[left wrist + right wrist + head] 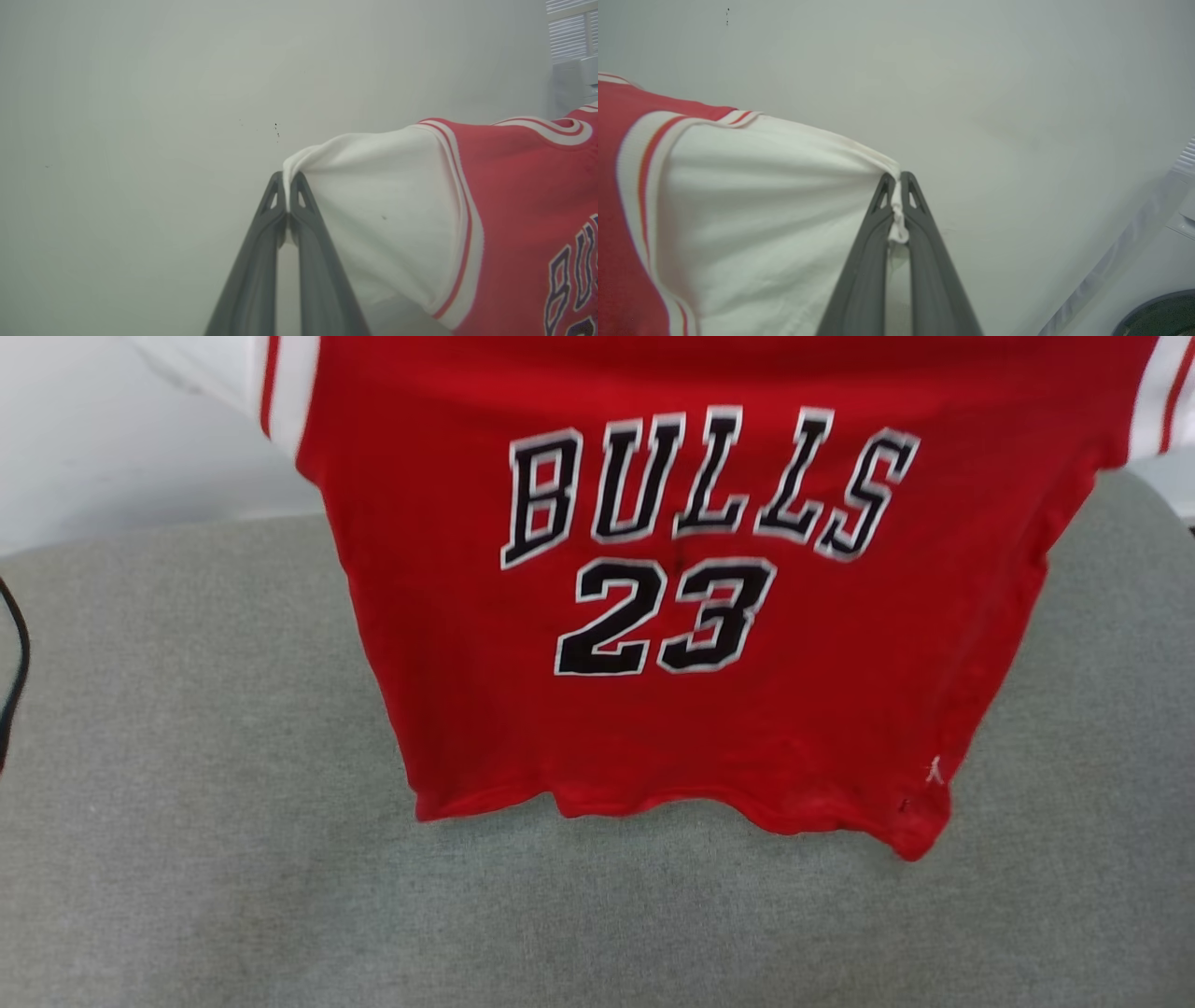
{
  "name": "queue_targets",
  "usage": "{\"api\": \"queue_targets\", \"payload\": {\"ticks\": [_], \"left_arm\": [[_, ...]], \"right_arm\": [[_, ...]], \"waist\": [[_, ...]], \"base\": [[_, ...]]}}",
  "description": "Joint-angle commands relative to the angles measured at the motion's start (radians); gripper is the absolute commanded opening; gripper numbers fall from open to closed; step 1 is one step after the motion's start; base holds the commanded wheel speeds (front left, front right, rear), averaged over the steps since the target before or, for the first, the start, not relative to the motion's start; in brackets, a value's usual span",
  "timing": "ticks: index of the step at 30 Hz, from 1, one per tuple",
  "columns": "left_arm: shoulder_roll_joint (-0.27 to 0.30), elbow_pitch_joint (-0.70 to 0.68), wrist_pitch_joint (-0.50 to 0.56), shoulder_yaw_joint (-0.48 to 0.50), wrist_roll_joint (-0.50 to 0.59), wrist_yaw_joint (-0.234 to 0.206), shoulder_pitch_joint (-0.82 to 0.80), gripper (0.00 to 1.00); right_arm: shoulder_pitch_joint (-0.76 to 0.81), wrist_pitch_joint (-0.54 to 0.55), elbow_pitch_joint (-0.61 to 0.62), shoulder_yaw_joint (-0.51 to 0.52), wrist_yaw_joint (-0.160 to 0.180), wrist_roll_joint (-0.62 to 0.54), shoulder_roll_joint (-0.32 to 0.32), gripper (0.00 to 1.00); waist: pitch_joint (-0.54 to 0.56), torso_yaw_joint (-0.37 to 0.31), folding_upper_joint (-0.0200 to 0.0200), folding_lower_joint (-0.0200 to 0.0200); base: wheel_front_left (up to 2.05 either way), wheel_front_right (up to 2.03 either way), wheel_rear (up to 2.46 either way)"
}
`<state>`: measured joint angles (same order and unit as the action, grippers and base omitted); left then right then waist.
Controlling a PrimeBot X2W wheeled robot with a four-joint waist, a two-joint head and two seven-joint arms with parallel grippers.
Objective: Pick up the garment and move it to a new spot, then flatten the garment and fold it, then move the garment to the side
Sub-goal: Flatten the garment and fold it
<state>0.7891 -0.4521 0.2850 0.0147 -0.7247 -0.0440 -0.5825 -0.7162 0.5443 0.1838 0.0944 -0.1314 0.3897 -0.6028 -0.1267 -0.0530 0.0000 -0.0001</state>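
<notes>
The red shirt (pixel 653 728) hangs stretched wide by its white sleeve ends, black white-edged BULLS 23 facing out, rippled hem over the grey surface (pixel 187 821).

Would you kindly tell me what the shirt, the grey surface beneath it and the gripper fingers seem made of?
The garment: soft matte knit fabric, going by its drape and wavy hem. The grey surface: matte, flecked cloth, perhaps felt or upholstery. The left gripper's fingers: likely moulded dark grey plastic, smooth with dull sheen and cut-out tips, though coated metal is possible.
</notes>
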Motion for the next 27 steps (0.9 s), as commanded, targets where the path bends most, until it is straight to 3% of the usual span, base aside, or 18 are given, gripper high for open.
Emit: {"api": "queue_targets", "payload": {"ticks": [1,11,16,21,27], "left_arm": [[0.000,0.026,0.007,-0.012,-0.007,0.009,-0.057,0.00],[-0.015,0.220,0.019,-0.098,0.022,0.056,-0.416,0.00],[-0.076,0.408,-0.009,-0.178,0.081,0.090,-0.710,0.00],[-0.149,0.613,-0.046,-0.233,0.129,0.111,-0.977,0.00],[-0.229,0.836,-0.173,-0.271,0.180,0.124,-1.178,0.00]], "right_arm": [[-0.056,-0.015,-0.020,-0.006,0.001,0.008,-0.009,0.00],[-0.317,-0.059,-0.122,-0.075,0.001,0.028,-0.060,0.00],[-0.523,-0.097,-0.225,-0.136,0.001,0.004,-0.078,0.00],[-0.729,-0.156,-0.364,-0.167,0.001,-0.027,-0.039,0.00],[-0.897,-0.261,-0.528,-0.204,0.001,-0.096,-0.011,0.00]], "waist": [[-0.048,-0.004,0.0000,0.0001],[-0.254,0.003,0.0000,0.0001],[-0.371,0.014,0.0000,0.0001],[-0.477,0.030,0.0000,0.0001],[-0.558,0.058,0.0000,0.0001]], "base": [[0.00,0.00,0.00],[0.00,0.00,0.00],[0.00,0.00,0.00],[0.00,0.00,0.00],[0.00,0.00,0.00]]}}
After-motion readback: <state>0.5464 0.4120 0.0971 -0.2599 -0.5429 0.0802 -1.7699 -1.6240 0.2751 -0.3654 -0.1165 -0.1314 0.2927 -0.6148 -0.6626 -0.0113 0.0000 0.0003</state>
